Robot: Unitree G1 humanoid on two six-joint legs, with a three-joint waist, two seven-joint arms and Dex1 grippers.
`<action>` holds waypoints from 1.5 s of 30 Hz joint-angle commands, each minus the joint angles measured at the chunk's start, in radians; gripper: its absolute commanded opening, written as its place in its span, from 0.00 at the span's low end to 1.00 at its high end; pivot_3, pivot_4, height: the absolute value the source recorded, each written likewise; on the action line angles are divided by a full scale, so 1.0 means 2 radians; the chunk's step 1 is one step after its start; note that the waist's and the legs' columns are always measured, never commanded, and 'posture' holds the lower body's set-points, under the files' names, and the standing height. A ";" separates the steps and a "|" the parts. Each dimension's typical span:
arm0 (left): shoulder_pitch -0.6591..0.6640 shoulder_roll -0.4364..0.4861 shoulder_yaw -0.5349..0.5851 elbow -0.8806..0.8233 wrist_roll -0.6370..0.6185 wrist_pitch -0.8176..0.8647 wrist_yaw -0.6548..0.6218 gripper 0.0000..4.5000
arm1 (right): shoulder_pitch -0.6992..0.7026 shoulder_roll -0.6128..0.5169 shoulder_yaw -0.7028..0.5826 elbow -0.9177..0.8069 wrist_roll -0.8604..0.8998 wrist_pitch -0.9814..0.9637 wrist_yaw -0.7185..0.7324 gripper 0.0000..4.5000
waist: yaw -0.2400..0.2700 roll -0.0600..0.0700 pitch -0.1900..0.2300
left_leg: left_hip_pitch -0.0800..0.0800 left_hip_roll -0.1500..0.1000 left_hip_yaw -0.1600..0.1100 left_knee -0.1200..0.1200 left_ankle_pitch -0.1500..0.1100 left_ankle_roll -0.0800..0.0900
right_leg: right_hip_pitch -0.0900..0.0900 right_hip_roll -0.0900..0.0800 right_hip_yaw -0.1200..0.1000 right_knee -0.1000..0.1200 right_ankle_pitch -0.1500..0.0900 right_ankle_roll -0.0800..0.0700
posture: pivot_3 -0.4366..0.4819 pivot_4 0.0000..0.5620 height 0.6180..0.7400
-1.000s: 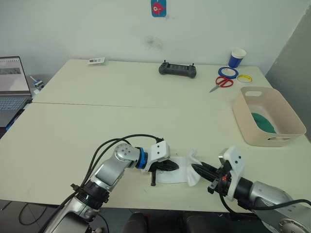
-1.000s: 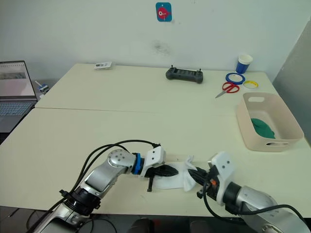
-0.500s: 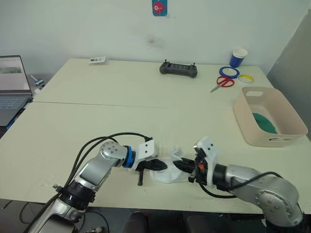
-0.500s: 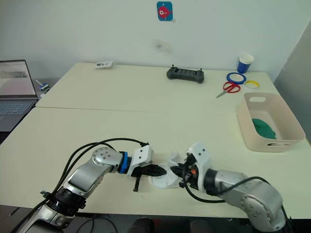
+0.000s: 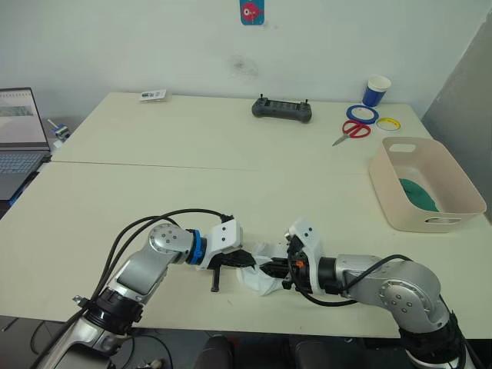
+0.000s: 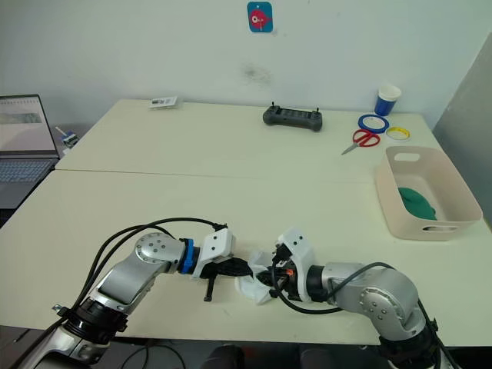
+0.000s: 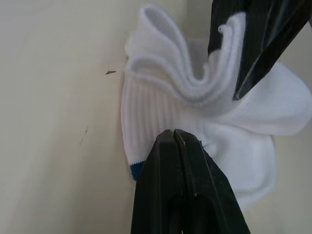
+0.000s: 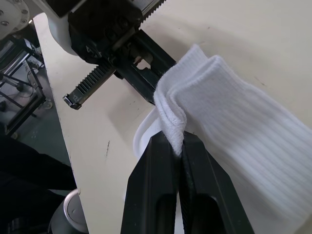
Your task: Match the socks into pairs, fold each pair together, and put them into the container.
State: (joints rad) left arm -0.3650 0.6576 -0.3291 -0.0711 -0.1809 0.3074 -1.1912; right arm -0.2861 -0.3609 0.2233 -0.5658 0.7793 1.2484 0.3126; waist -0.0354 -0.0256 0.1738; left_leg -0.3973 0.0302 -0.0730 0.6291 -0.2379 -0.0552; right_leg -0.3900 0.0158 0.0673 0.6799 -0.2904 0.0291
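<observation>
Across the lower half of the head views lies the table (image 5: 154, 177), with the bin (image 5: 424, 184) at the right edge holding green socks (image 5: 419, 194), well apart from the work. At the bottom centre, near the table's front edge, the white pair (image 5: 260, 275) sits bunched between the two grippers. The left gripper (image 7: 174, 139) has its fingers pressed together on the ribbed part near the blue stripe (image 7: 137, 171); the right gripper (image 8: 178, 146) is clamped on the doubled cuff edge. The risks, as I judge them: both hold only thin folds, so pulling apart could slip one layer free and undo the fold; the two grippers sit very close and could collide; and a release here could let the soft bundle spring open or slide off the near edge.
</observation>
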 commanded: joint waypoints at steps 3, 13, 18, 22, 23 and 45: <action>0.003 0.007 0.017 -0.013 -0.007 -0.001 0.000 0.00 | -0.011 0.020 0.011 0.018 -0.019 -0.029 0.008 0.06 | 0.000 0.000 0.000 | 0.000 0.000 0.000 0.000 0.000 0.000 | 0.000 0.000 0.000 0.000 0.000 0.000 | 0.48 0.27 1.00; -0.004 0.013 0.091 -0.005 -0.044 0.060 0.042 0.00 | -0.015 -0.012 -0.069 -0.070 0.023 -0.008 0.015 0.81 | 0.000 0.000 0.000 | -0.001 0.000 -0.001 0.000 0.000 0.000 | 0.000 0.000 -0.001 0.000 0.000 0.000 | 0.48 0.27 1.00; -0.037 0.005 0.106 -0.023 -0.076 0.074 0.030 0.00 | 0.017 -0.053 -0.078 -0.087 -0.016 -0.052 0.011 0.88 | 0.002 0.000 0.001 | -0.001 0.000 -0.001 0.000 0.000 0.000 | 0.000 0.000 -0.001 0.000 0.000 0.000 | 0.48 0.27 1.00; -0.058 0.001 0.075 -0.057 -0.088 0.080 -0.001 0.00 | 0.045 -0.082 -0.029 -0.070 -0.087 -0.112 0.014 0.65 | 0.001 0.000 0.001 | -0.001 0.000 -0.001 0.000 0.000 0.000 | 0.000 0.000 -0.001 -0.001 0.000 0.000 | 0.48 0.27 1.00; -0.062 -0.002 0.064 -0.064 -0.087 0.079 -0.006 0.00 | 0.049 -0.083 -0.016 -0.064 -0.099 -0.123 0.015 0.58 | 0.001 0.000 0.001 | -0.001 0.000 -0.001 0.000 0.000 0.000 | 0.000 0.000 -0.001 -0.001 0.000 0.000 | 0.48 0.27 1.00; -0.018 0.032 -0.010 -0.004 0.012 -0.053 -0.037 0.00 | 0.056 -0.072 0.043 -0.010 -0.234 -0.299 0.069 0.01 | -0.007 0.000 0.001 | 0.000 0.000 -0.001 0.000 0.000 0.000 | 0.000 0.000 -0.001 0.000 0.000 0.000 | 0.48 0.27 1.00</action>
State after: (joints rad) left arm -0.3992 0.7213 -0.3813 -0.0654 -0.1278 0.1671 -1.2582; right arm -0.1760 -0.5021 0.3596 -0.5090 0.2693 0.7031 0.4041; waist -0.0491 -0.0252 0.1754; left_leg -0.3973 0.0299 -0.0741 0.6293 -0.2379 -0.0552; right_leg -0.3895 0.0156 0.0659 0.6800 -0.2906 0.0290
